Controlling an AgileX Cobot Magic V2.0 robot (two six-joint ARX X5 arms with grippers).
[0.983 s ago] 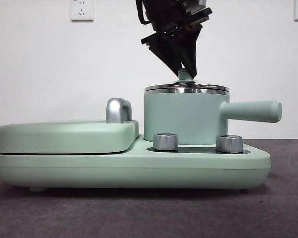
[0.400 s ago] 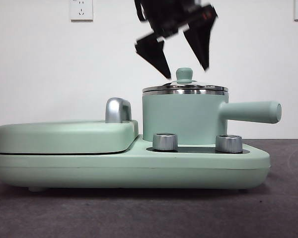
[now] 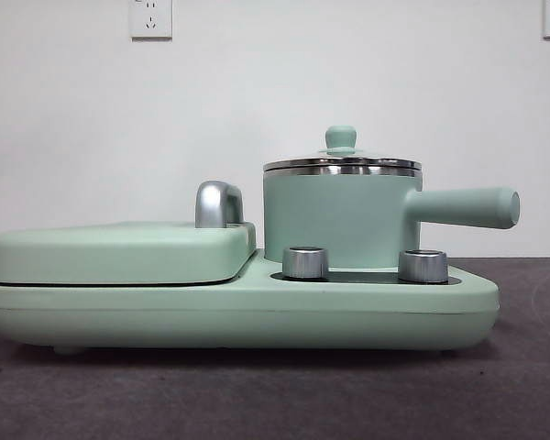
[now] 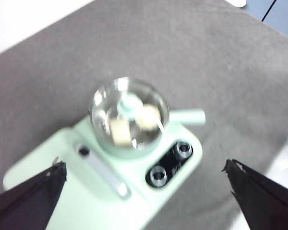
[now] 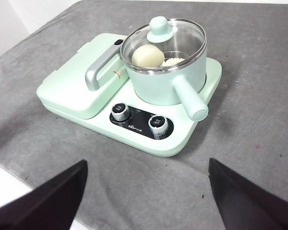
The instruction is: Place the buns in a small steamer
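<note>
Tabletop [image 3: 275,394] of dark grey cloth carries a mint-green cooker base [image 3: 238,307], seen level in the front view. At the nine o'clock end of that base lies the flat griddle lid [image 3: 119,252] with its chrome handle [image 3: 218,203] standing at the lid's inner edge. Toward three o'clock two steel knobs [image 3: 305,262] sit on a black panel at the base's front. Behind them stands the small steamer [image 3: 339,215], upright, its steel rim capped by the glass lid [image 5: 163,40] with a green knob [image 3: 340,138], and its long side handle [image 3: 463,206] points to three o'clock. Through the glass the right wrist view shows the buns inside the pot: the smooth bun [image 5: 147,56] and, just beside it, the ridged bun [image 5: 173,61], mostly hidden by the rim. The blurred left wrist view also shows two pale shapes under the lid. The left pincer [image 4: 149,201] hangs high above the cooker with its jaws spread wide and nothing between them. The right pincer [image 5: 149,201] waits off the front of the base, jaws likewise wide apart and bare.
</note>
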